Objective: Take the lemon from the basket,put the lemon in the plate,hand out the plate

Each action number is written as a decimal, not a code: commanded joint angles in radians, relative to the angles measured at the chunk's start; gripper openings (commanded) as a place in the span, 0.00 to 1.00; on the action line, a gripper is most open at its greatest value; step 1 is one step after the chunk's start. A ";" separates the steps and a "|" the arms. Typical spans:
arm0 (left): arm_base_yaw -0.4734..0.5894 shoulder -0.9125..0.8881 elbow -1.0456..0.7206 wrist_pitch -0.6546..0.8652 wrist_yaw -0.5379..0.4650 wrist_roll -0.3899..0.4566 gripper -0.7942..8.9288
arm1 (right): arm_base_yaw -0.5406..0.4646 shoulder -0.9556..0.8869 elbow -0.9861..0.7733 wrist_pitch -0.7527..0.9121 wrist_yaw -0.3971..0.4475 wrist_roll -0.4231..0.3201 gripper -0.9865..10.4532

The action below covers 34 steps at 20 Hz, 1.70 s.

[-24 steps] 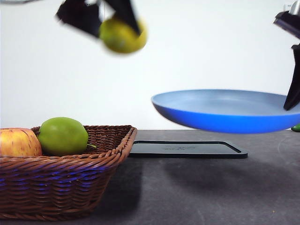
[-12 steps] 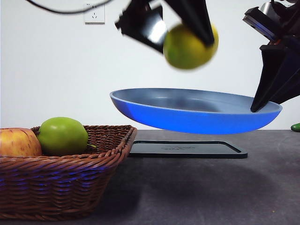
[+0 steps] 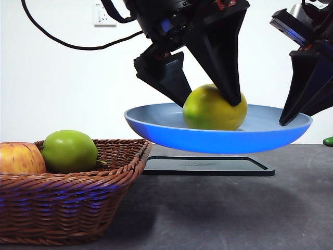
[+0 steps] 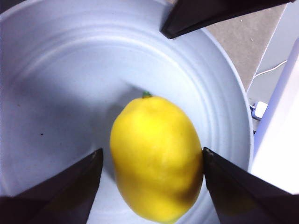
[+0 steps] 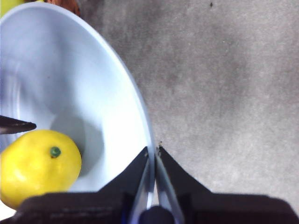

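Yellow lemon seemingly touches plate, released by left end effector; right end effector pinches rim.

A flat black tray lies on the dark grey table, towards its far edge. At the left side, a round green apple sits just beside a red-yellow apple, the two touching. A small green object shows at the table's far right edge, cut off by the frame. On the white wall behind is a wall socket.
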 commanded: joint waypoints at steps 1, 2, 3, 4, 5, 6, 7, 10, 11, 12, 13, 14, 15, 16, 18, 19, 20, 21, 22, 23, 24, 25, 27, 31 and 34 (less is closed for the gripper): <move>-0.013 0.007 0.022 0.008 -0.010 -0.005 0.46 | 0.003 0.014 0.013 0.013 -0.004 0.018 0.09; -0.013 -0.003 0.026 0.005 -0.024 -0.007 0.46 | -0.003 0.017 0.013 0.021 -0.001 0.019 0.09; -0.011 -0.023 0.034 -0.004 -0.031 -0.007 0.46 | -0.012 0.024 0.013 0.039 0.000 0.034 0.09; -0.007 -0.045 0.045 -0.017 -0.036 -0.006 0.46 | -0.024 0.035 0.014 0.057 -0.002 0.046 0.09; -0.002 -0.073 0.061 -0.038 -0.050 -0.006 0.46 | -0.037 0.054 0.022 0.061 -0.002 0.047 0.09; -0.001 -0.097 0.078 -0.060 -0.069 -0.003 0.46 | -0.050 0.079 0.037 0.059 -0.003 0.047 0.09; 0.001 -0.125 0.096 -0.085 -0.087 -0.001 0.46 | -0.062 0.113 0.060 0.057 -0.004 0.047 0.09; 0.003 -0.209 0.126 -0.130 -0.129 0.002 0.46 | -0.094 0.229 0.160 0.039 -0.007 0.040 0.09; 0.003 -0.238 0.130 -0.143 -0.130 0.002 0.46 | -0.104 0.276 0.211 0.023 -0.008 0.032 0.09; 0.003 -0.264 0.135 -0.158 -0.129 0.001 0.45 | -0.114 0.316 0.259 0.008 -0.007 0.029 0.09; 0.003 -0.294 0.136 -0.170 -0.129 0.001 0.45 | -0.126 0.365 0.319 -0.007 -0.008 0.019 0.09; 0.003 -0.314 0.136 -0.177 -0.129 0.001 0.45 | -0.134 0.402 0.369 -0.019 -0.007 0.016 0.09; 0.003 -0.339 0.136 -0.192 -0.129 0.000 0.45 | -0.143 0.448 0.426 -0.022 -0.007 0.016 0.09; 0.003 -0.353 0.136 -0.200 -0.127 0.001 0.46 | -0.152 0.483 0.468 -0.021 -0.006 0.017 0.09; 0.002 -0.370 0.136 -0.215 -0.124 0.001 0.46 | -0.169 0.566 0.561 -0.022 -0.007 0.019 0.09; 0.002 -0.378 0.136 -0.228 -0.125 0.000 0.45 | -0.177 0.613 0.606 -0.022 -0.006 0.031 0.09; 0.002 -0.378 0.136 -0.233 -0.125 0.000 0.45 | -0.183 0.647 0.638 -0.023 -0.006 0.042 0.09; 0.002 -0.378 0.136 -0.236 -0.125 0.001 0.45 | -0.188 0.688 0.674 -0.022 -0.006 0.047 0.09; 0.002 -0.378 0.136 -0.237 -0.124 0.000 0.45 | -0.194 0.721 0.698 -0.022 -0.007 0.057 0.09; 0.002 -0.378 0.136 -0.237 -0.124 0.000 0.45 | -0.200 0.754 0.720 -0.022 -0.006 0.069 0.09; 0.002 -0.378 0.136 -0.237 -0.124 0.000 0.45 | -0.204 0.780 0.733 -0.020 -0.007 0.071 0.09; 0.002 -0.378 0.136 -0.236 -0.125 -0.003 0.45 | -0.208 0.806 0.740 -0.018 -0.006 0.076 0.09; 0.002 -0.378 0.136 -0.236 -0.126 -0.003 0.45 | -0.217 0.839 0.741 -0.011 -0.003 0.077 0.09; 0.002 -0.378 0.136 -0.235 -0.126 -0.003 0.45 | -0.221 0.865 0.741 -0.011 0.006 0.034 0.14; 0.002 -0.378 0.136 -0.235 -0.128 -0.003 0.45 | -0.223 0.865 0.741 0.000 0.046 0.032 0.24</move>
